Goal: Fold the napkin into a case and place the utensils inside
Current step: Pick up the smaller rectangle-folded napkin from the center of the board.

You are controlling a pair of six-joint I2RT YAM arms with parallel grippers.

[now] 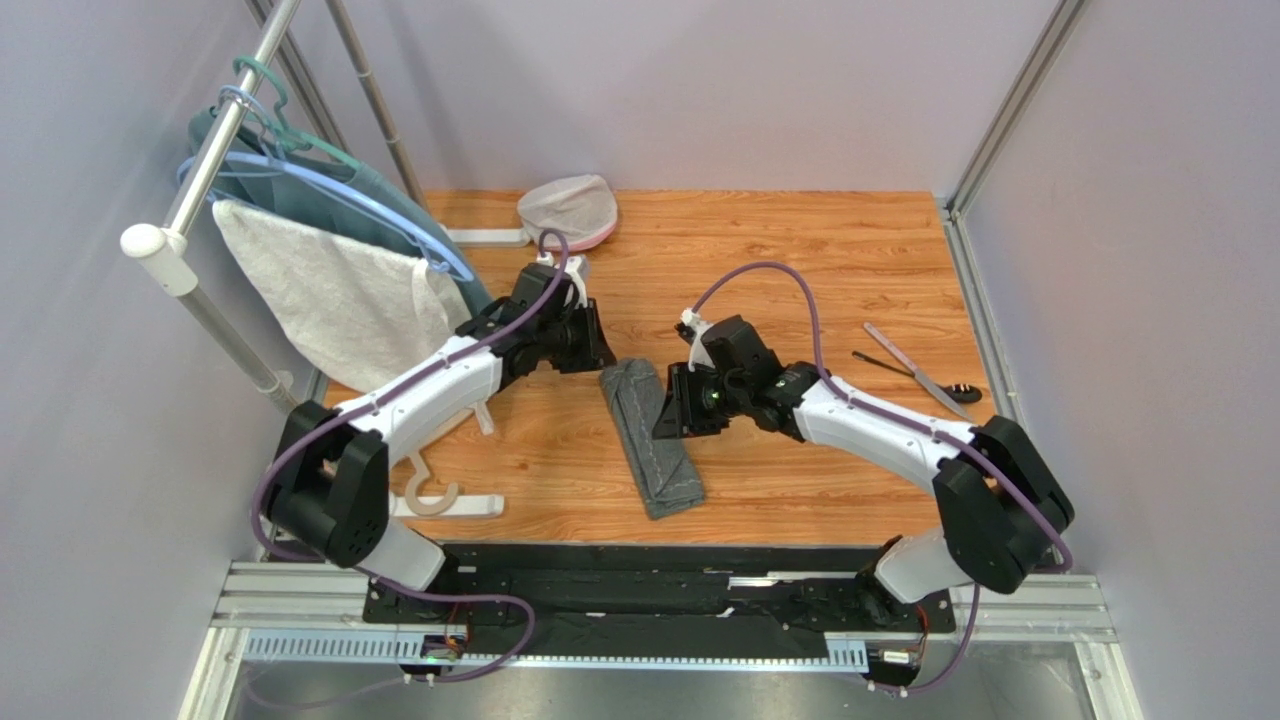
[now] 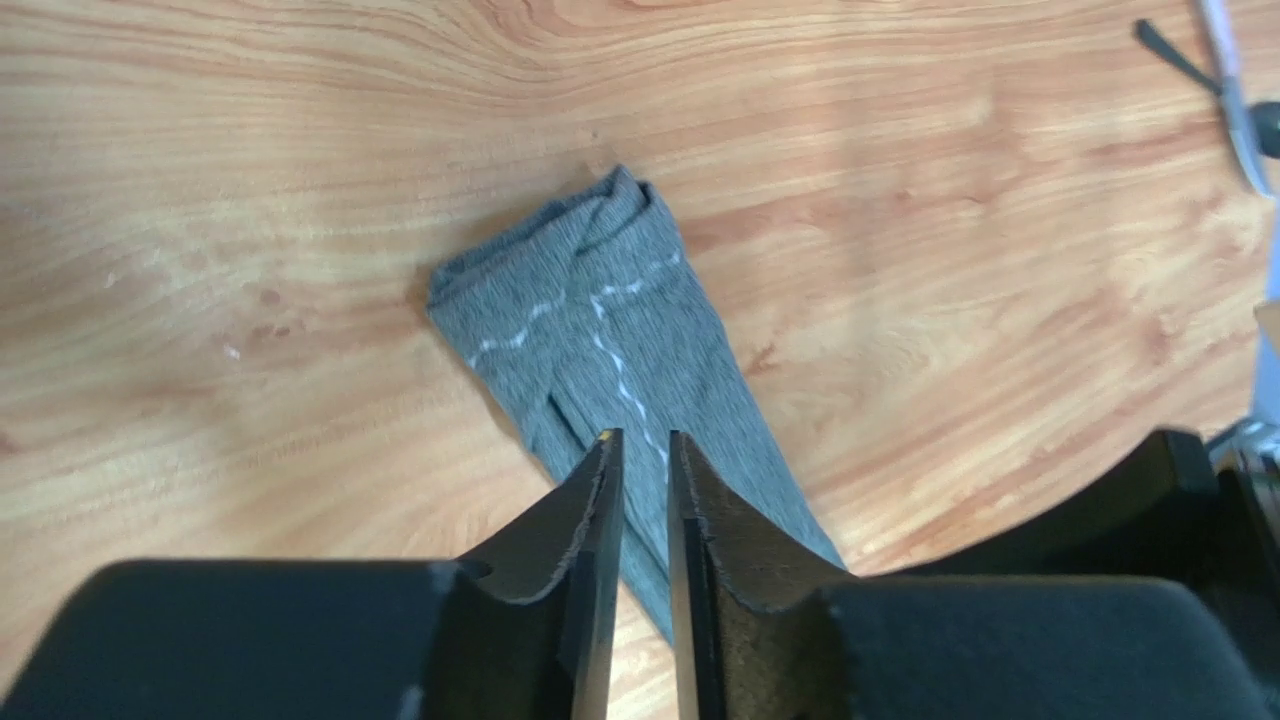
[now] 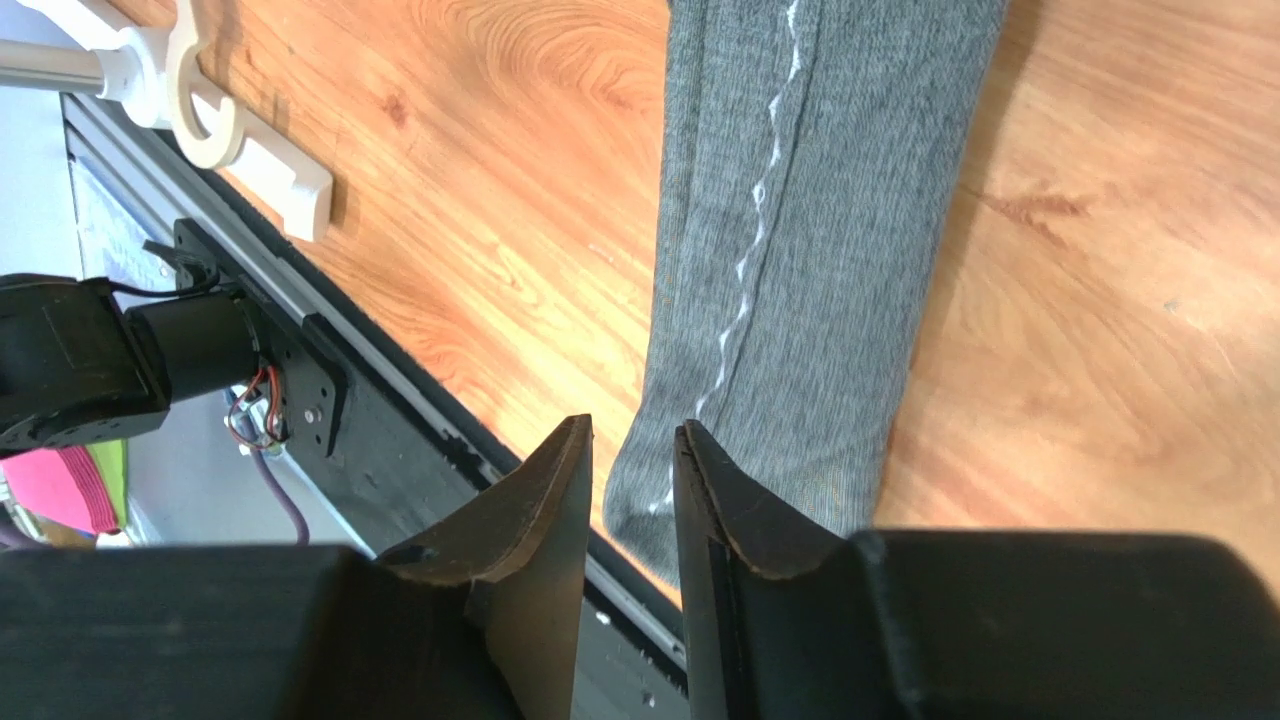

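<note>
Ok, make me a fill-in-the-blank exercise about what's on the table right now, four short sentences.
1. The folded napkin lies flat on the ___ table.
2. In the top view, the utensils lie to the ___ of the folded napkin.
3. The napkin's pale stitched line shows in ___ wrist views.
4. The white towel hangs at the ___ side of the top view.

Missing words: wooden; right; both; left.

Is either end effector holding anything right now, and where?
Nothing visibly held: the left end effector and right end effector sit by the folded napkin, narrow gaps between fingers empty.
</note>
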